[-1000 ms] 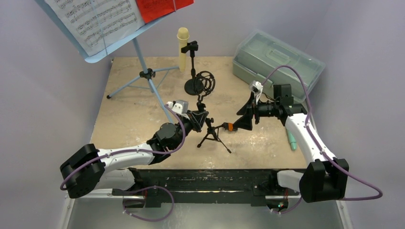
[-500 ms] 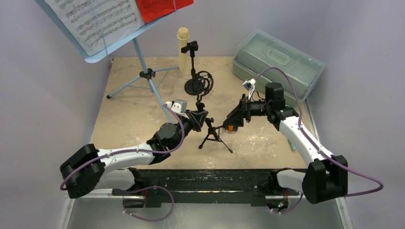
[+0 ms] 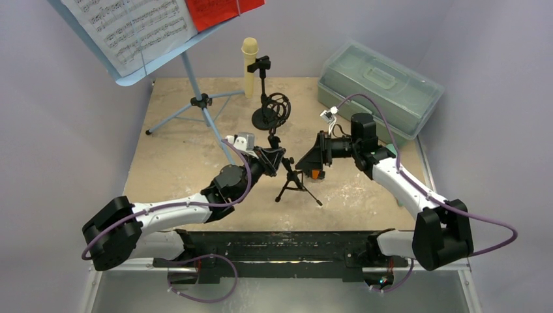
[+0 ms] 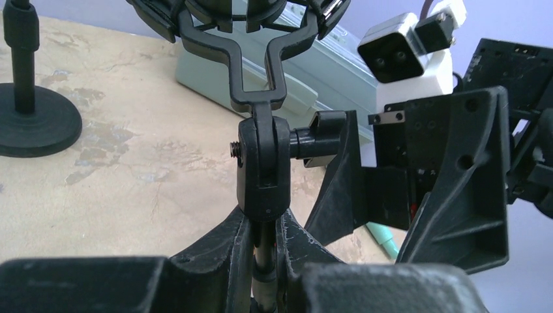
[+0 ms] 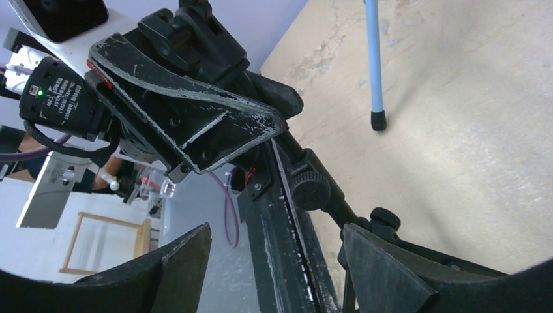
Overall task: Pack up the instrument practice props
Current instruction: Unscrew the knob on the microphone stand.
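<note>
Where I am working: a worn beige tabletop [image 3: 176,163] with both arms meeting near its middle.
Music rack: the pale-blue perforated sheet-music rack on tripod legs [image 3: 194,78] stands at the far left, carrying white printed music pages [image 3: 130,26] and a red page [image 3: 218,10] beside them.
Case: a translucent grey-green plastic case with a handle [image 3: 378,81] sits closed at the far right corner.
Left gripper [image 3: 275,158]: I have it clamped tight on the thin pole of the small holder, just under the swivel joint; its wrist camera shows the fingers [image 4: 228,251] pressed to the rod on both sides.
Right gripper [image 3: 306,160]: its jaws stand wide apart and hold nothing; it faces the left one, one finger just beside the swivel's side knob.
Round-base stand: a black mic holder on a disc foot [image 3: 264,117] stands upright at the back, its clip empty, in front of a cream toy microphone [image 3: 249,65].
Small holder: a black tripod mic holder with a ring shock mount [image 3: 295,186] stands at centre between the grippers.
Teal microphone [image 4: 383,238]: only a sliver shows on the table behind the right gripper.
</note>
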Controlling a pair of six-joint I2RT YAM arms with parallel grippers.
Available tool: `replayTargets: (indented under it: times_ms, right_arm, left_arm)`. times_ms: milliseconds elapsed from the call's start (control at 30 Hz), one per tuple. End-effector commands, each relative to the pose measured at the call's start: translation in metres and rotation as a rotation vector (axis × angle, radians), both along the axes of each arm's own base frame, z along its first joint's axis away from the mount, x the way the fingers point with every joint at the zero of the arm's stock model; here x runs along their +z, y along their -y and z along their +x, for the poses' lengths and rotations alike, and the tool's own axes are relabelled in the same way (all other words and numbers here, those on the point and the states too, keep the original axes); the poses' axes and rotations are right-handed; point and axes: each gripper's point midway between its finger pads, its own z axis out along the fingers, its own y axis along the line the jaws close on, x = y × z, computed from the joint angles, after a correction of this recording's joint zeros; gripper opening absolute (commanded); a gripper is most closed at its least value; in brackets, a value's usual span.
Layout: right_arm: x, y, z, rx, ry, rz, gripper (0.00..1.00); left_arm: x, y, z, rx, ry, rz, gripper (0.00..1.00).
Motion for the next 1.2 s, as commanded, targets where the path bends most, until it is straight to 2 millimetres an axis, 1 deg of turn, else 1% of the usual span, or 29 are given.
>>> replayTargets:
  times_ms: [0, 100, 300, 500, 767, 867, 1067, 1167]
  right_arm:
    - [0.008, -0.008, 0.001, 0.004, 0.028, 0.015, 0.75]
    - [0.005, -0.008, 0.003, -0.01, 0.026, 0.008, 0.72]
    - [0.0, -0.01, 0.014, -0.033, 0.016, -0.01, 0.68]
    - [-0.002, -0.013, 0.02, -0.034, 0.017, -0.02, 0.63]
    - [0.002, -0.016, 0.02, -0.014, 0.029, -0.015, 0.48]
    - [0.002, -0.016, 0.018, -0.009, 0.034, -0.016, 0.38]
    - [-0.001, -0.017, 0.017, -0.005, 0.078, -0.05, 0.14]
    - [-0.005, -0.016, 0.018, -0.003, 0.1, -0.073, 0.06]
  left_arm:
    - [0.059, 0.004, 0.002, 0.006, 0.066, -0.181, 0.0]
    - [0.062, 0.003, 0.001, 0.006, 0.068, -0.187, 0.0]
    - [0.065, 0.01, -0.002, -0.03, 0.076, -0.189, 0.0]
    - [0.065, 0.014, -0.005, -0.057, 0.08, -0.187, 0.0]
    - [0.062, 0.02, -0.007, -0.079, 0.075, -0.18, 0.0]
    - [0.063, 0.021, -0.008, -0.084, 0.075, -0.182, 0.0]
    - [0.065, 0.019, -0.007, -0.075, 0.077, -0.182, 0.0]
    - [0.065, 0.017, -0.007, -0.069, 0.071, -0.186, 0.0]
